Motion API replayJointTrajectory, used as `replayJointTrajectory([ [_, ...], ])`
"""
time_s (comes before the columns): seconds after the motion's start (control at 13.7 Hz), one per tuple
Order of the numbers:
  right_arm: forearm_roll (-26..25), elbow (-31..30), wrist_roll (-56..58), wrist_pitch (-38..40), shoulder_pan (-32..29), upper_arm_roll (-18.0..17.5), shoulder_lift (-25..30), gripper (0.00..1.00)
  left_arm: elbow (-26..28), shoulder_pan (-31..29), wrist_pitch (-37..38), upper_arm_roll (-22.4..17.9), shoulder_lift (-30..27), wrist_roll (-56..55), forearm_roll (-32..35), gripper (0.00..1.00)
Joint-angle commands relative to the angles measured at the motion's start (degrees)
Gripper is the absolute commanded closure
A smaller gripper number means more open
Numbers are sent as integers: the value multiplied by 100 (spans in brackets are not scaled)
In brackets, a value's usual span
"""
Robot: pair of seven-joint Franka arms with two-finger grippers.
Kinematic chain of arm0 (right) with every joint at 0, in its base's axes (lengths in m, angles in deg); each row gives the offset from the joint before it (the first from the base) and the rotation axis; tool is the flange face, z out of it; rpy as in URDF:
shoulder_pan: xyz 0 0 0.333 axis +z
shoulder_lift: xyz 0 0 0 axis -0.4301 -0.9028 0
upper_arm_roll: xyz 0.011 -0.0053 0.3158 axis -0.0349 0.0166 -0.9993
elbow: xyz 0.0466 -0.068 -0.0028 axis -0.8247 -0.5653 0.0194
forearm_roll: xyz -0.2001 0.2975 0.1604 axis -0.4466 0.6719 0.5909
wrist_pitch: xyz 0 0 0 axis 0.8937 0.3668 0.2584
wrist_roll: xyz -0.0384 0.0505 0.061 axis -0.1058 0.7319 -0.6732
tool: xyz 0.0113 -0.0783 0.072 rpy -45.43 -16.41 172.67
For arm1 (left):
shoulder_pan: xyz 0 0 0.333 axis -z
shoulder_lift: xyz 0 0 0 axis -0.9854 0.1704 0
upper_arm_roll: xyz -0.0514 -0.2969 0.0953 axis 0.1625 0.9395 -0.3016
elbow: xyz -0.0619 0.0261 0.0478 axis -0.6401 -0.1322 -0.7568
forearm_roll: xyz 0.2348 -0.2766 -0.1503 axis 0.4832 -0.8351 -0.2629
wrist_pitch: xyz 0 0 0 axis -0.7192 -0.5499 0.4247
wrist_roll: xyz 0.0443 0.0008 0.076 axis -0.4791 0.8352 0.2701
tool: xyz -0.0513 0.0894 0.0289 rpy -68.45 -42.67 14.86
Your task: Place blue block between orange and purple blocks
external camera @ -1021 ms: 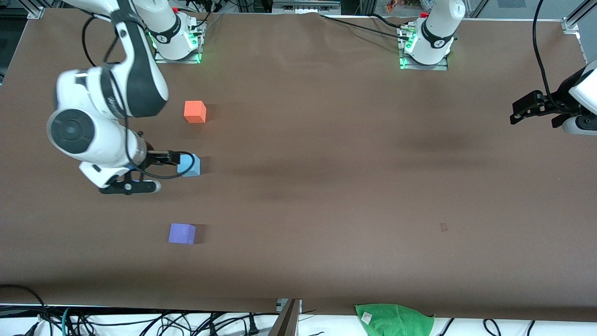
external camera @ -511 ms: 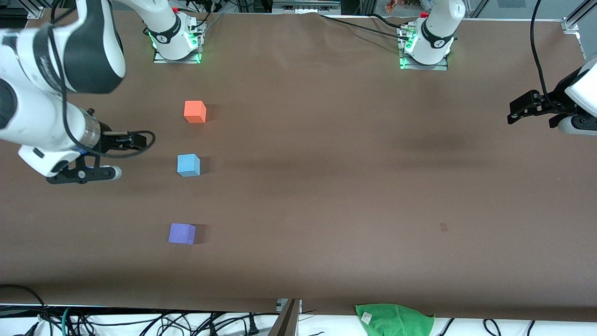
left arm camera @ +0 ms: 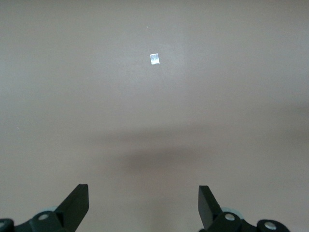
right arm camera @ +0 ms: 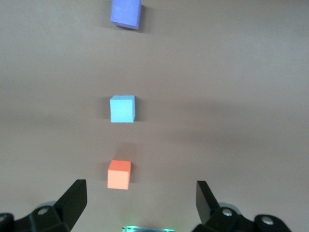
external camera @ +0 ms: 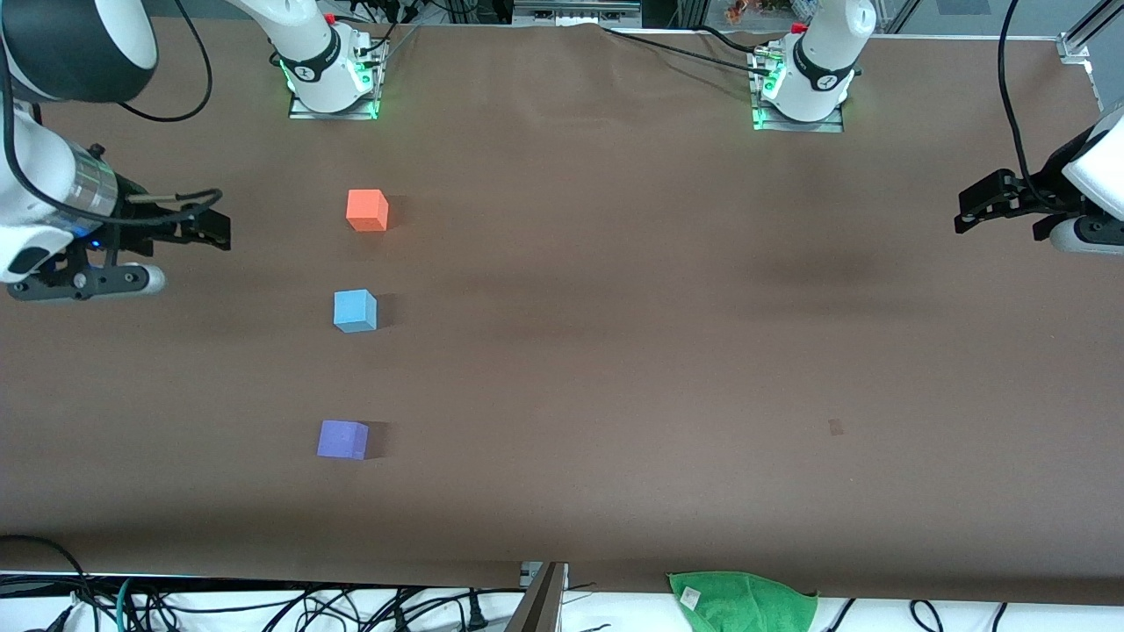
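Note:
The sky-blue block (external camera: pixel 355 311) sits on the brown table, in line between the orange block (external camera: pixel 367 211) and the purple block (external camera: pixel 342 440), apart from both. The orange one is the farthest from the front camera and the purple one the nearest. The right wrist view shows all three in a row: purple block (right arm camera: pixel 125 13), blue block (right arm camera: pixel 122 108), orange block (right arm camera: pixel 119 174). My right gripper (external camera: pixel 215 231) is open and empty in the air over the right arm's end of the table, away from the blocks; its jaws (right arm camera: pixel 140 193) stand wide apart. My left gripper (external camera: pixel 970 211) waits open and empty over the left arm's end (left arm camera: pixel 143 195).
A green cloth (external camera: pixel 742 601) lies at the table's edge nearest the front camera. A small dark mark (external camera: pixel 835 427) is on the table toward the left arm's end. Cables run along that near edge. The arm bases (external camera: pixel 334 70) stand at the table's farthest edge.
My right gripper let go of the blue block and drew back toward the right arm's end of the table. The blue block stays where it was set. The left arm barely moved.

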Motion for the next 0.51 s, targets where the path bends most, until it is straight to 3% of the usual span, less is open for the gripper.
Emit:
replayJointTrajectory([
  [0.0,-144,-541,71,-75,-555,-523,760,0,-117,1,98,-4,10,78,-60,0],
  [0.44,-136,-911,562,-5,-758,-532,1175,0,-117,1,89,-4,10,78,-60,0],
])
